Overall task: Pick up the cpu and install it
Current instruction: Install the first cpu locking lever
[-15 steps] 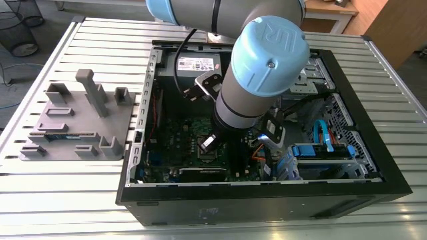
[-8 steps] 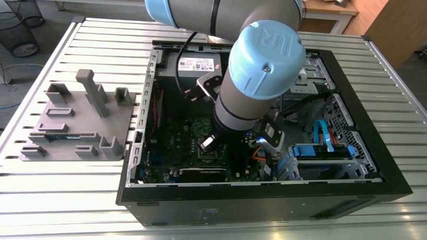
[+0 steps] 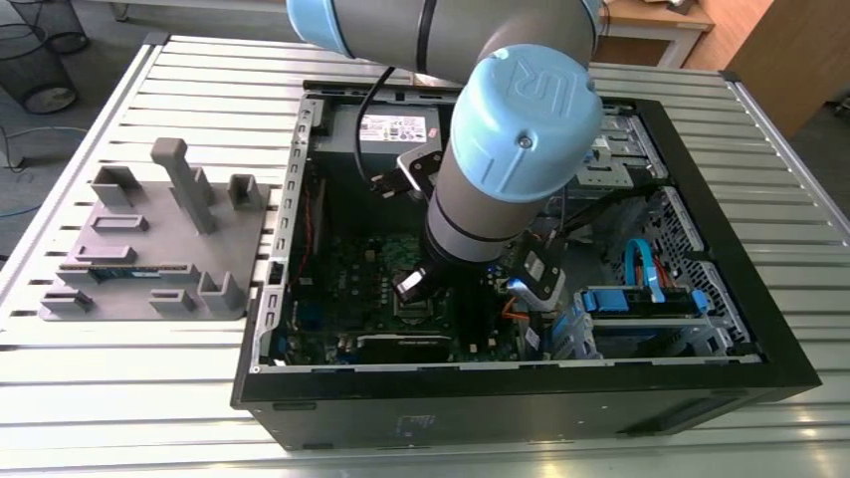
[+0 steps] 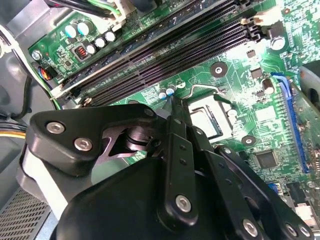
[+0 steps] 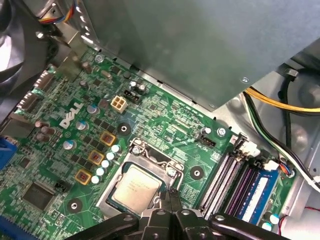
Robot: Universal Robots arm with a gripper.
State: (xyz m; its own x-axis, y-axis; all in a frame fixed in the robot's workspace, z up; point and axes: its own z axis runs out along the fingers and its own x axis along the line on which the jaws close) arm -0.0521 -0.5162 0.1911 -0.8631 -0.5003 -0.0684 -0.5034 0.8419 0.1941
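- Exterior view: the arm reaches down into the open PC case, with the gripper low over the middle of the motherboard. The grey parts tray sits well apart on the table, toward the exterior view's left. Can't make out the chip from here.
- Second wrist view: the gripper has its jaws pinched together into one thin point, nothing between them. The cpu lies flat in its socket just beside that point, with the memory slots further off.
- First wrist view: same story. The cpu sits square in the socket frame, silver top up, and the gripper tips are right at its edge, maybe touching; I honestly can't tell. The grey metal box hangs over the board.
- My read: the pick-up part is done and we're in the install step, chip dropped in, tips closed next to it.
- Any move from here calls for a light, straight touch. Those tips are tight against the chip and frame, so a sideways nudge could knock it crooked in the socket.
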